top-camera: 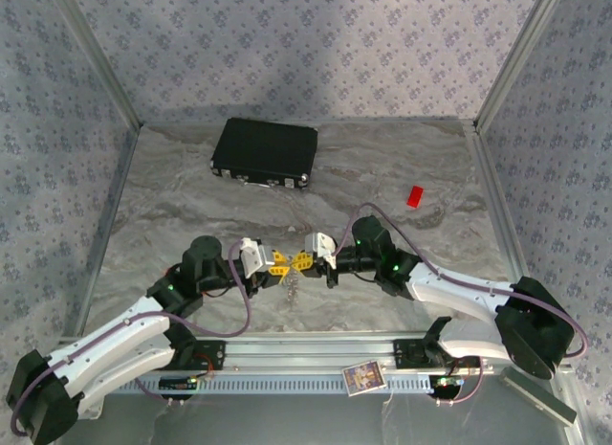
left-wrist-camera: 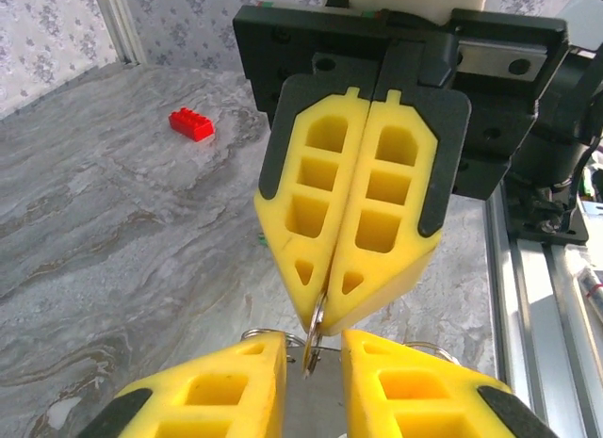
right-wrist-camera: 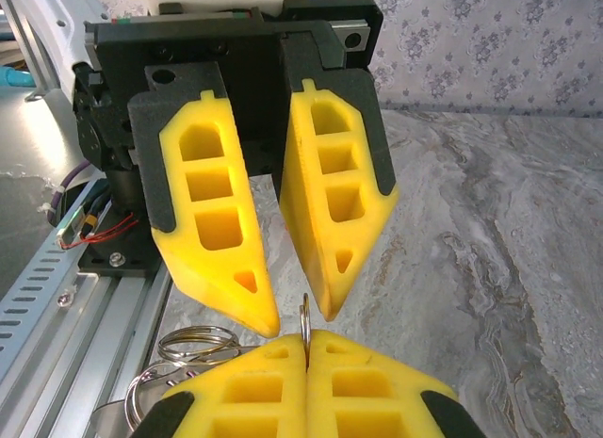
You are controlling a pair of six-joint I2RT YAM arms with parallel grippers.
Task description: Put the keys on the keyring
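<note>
My two grippers meet tip to tip at the table's near middle. The right gripper (top-camera: 304,262) (right-wrist-camera: 306,342) is shut on a thin silver ring of the keyring (right-wrist-camera: 304,316), which stands on edge between its yellow pads. In the left wrist view that ring (left-wrist-camera: 317,332) pokes out below the shut right gripper (left-wrist-camera: 326,323). The left gripper (top-camera: 278,265) (left-wrist-camera: 314,351) is open, one finger on either side of the ring and not touching it. More silver loops (right-wrist-camera: 193,345) lie beside the right fingers, and small silver pieces (top-camera: 292,288) dangle below. The keys' coloured heads are hidden.
A black case (top-camera: 265,152) lies at the back of the table. A red block (top-camera: 414,196) (left-wrist-camera: 191,124) sits to the right, apart from the grippers. The metal rail (top-camera: 306,361) runs along the near edge, with a small card (top-camera: 364,377) on it.
</note>
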